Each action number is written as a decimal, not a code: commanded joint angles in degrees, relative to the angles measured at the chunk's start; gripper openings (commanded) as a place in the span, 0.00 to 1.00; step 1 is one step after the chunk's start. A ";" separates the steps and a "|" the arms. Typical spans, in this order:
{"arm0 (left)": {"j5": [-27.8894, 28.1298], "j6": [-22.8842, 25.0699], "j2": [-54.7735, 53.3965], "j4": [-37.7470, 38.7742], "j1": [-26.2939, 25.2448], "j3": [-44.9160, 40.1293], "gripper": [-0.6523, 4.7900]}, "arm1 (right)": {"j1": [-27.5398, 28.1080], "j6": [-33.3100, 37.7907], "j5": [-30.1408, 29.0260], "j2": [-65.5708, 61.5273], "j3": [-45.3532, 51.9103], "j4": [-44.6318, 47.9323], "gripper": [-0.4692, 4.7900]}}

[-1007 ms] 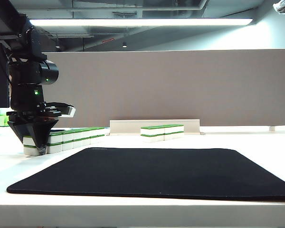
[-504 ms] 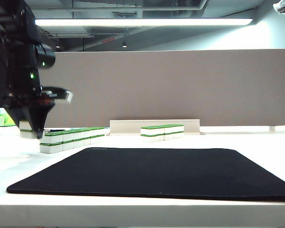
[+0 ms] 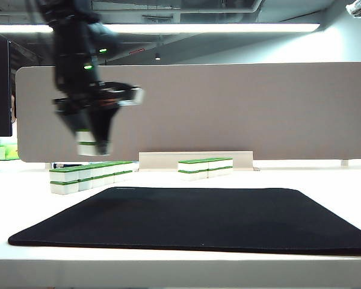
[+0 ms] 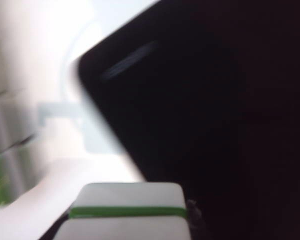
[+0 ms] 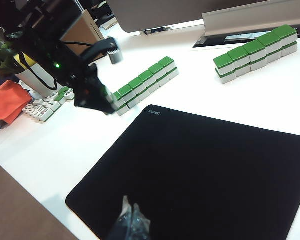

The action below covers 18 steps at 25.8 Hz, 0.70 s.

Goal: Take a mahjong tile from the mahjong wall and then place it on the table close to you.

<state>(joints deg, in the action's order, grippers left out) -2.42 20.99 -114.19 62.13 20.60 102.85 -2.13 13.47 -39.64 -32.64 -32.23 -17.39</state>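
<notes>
Left claw up in the air, clamped on stacked tiles, white with a green band, pair showing at the wrist camera's near edge. Below it and slightly to its side, the mahjong wall sits on the white table, two high, green tops. Black mat lies beneath and beside the claw; a shorter tile row stands well apart beyond the mat. Right claw high above the table, fingertips close together with nothing between them, far from the wall.
</notes>
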 commanded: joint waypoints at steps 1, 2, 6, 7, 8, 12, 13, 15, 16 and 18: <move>-0.13 0.26 0.39 -3.30 4.79 0.17 0.32 | -0.02 -0.15 0.07 0.09 -0.37 0.87 0.09; -0.20 1.62 0.39 -4.96 7.61 0.17 0.32 | -0.02 -0.17 0.07 0.09 -0.37 0.92 0.09; -0.15 4.98 0.26 -10.19 14.23 0.17 0.32 | -0.02 -0.17 0.07 0.09 -0.37 0.90 0.09; -0.15 5.40 0.04 -10.93 14.99 0.20 0.32 | -0.02 -0.15 0.07 0.09 -0.37 0.90 0.09; -0.13 5.62 -0.26 -11.93 16.17 0.20 0.32 | -0.02 -0.17 0.07 0.09 -0.37 0.90 0.09; -0.22 6.95 -2.58 -10.86 19.04 0.20 0.32 | -0.04 -0.15 0.04 0.09 -0.37 0.87 0.09; -0.20 7.67 -3.21 -10.32 19.69 0.20 0.33 | -0.04 -0.15 0.07 0.09 -0.37 0.87 0.09; -0.20 9.11 -4.61 -8.92 21.20 0.20 0.33 | -0.04 -0.15 0.07 0.09 -0.37 0.87 0.09; -0.20 9.27 -5.33 -8.33 22.23 0.20 0.33 | -0.04 -0.15 0.07 0.09 -0.37 0.87 0.09; -0.44 10.93 -6.16 -7.78 23.98 0.20 0.32 | -0.04 -0.17 0.07 0.09 -0.37 0.87 0.09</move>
<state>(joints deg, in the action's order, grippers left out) -2.42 30.28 -120.53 54.28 43.99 102.87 -2.13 13.47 -39.64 -32.62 -32.23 -17.41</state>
